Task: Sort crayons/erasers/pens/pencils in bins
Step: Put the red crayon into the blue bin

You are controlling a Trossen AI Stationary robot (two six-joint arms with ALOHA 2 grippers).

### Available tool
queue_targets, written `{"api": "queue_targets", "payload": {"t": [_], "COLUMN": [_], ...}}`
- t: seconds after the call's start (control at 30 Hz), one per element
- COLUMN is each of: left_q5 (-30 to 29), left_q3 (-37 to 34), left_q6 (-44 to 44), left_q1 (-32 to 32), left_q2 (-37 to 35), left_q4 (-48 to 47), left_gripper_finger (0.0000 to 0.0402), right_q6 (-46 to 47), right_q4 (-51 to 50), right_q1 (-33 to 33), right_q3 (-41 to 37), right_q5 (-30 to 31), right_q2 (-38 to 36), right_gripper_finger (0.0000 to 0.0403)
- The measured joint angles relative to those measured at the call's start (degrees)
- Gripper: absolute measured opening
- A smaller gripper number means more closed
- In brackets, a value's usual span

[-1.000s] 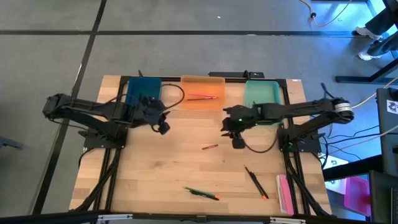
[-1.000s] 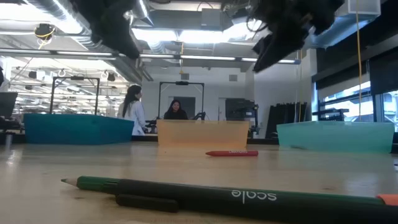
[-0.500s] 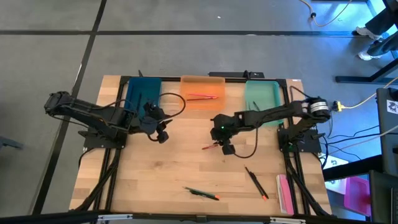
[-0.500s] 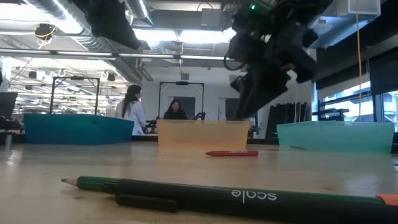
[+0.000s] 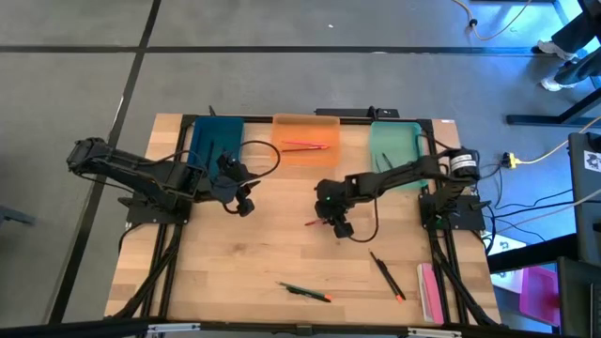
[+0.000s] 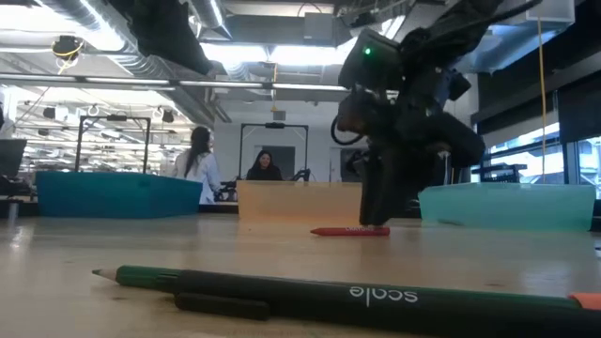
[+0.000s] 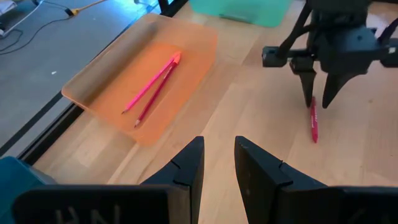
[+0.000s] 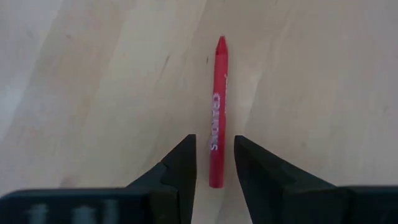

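Wooden table in a workshop, two people beyond. Right pincer is lowered, narrowly parted, astride a red crayon, ungrasped. Left pincer is narrowly parted, empty.

Red crayon; orange bin; teal bin; mint bin.

Right gripper over pale wooden bench, two dark fingers parted, red crayon lying flat between them, lettered side up, pointed tip reaching ahead, blunt end well back past the fingertips
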Motion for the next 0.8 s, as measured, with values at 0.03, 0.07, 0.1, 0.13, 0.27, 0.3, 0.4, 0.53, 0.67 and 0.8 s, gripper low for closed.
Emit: {"api": "queue_targets", "payload": {"t": [0.03, 0.07, 0.1, 0.13, 0.27, 0.3, 0.4, 0.53, 0.67, 0.8], "left_q5": [0.0, -0.02, 0.0, -0.01, -0.23, -0.39, -0.46, -0.64, -0.68, -0.7], "left_q3": [0.0, 0.0, 0.0, 0.0, 0.0, 0.0, 0.0, 0.0, 0.0, 0.0], "left_q6": [-0.02, 0.0, -0.01, 0.0, -0.02, -0.02, -0.02, -0.02, -0.02, -0.04], "left_q1": [0.0, 0.0, 0.0, 0.0, 0.06, 0.04, 0.04, 0.06, 0.04, 0.04], "left_q2": [0.0, 0.0, 0.0, 0.0, 0.0, 0.0, 0.0, 0.0, 0.0, 0.0], "left_q4": [0.0, 0.0, -0.01, -0.04, -0.02, -0.04, -0.03, -0.02, -0.02, -0.02], "left_gripper_finger": [0.008, 0.008, 0.008, 0.008, 0.008, 0.008, 0.008, 0.008, 0.008, 0.008], "right_q6": [-0.14, -0.17, -0.22, -0.23, -0.34, -0.34, -0.09, 1.4, 2.46, 2.9], "right_q4": [-0.07, 0.22, 0.43, 0.6, 0.9, 0.85, 0.64, 0.73, 0.9, 0.64], "right_q1": [0.0, 0.0, 0.0, 0.07, 0.93, 1.27, 1.77, 1.97, 1.95, 1.95], "right_q3": [0.0, 0.0, 0.03, 0.17, 0.33, 0.33, 0.28, 0.26, 0.25, 0.22], "right_q5": [0.02, 0.21, 0.45, 0.79, 4.15, 5.31, 6.84, 7.51, 7.96, 7.96], "right_q2": [0.56, 1.12, 1.54, 2.02, 3.12, 3.13, 3.18, 3.29, 3.34, 3.34], "right_gripper_finger": [0.0113, 0.0113, 0.0113, 0.0113, 0.0113, 0.0113, 0.0108, 0.008, 0.0042, 0.002]}}
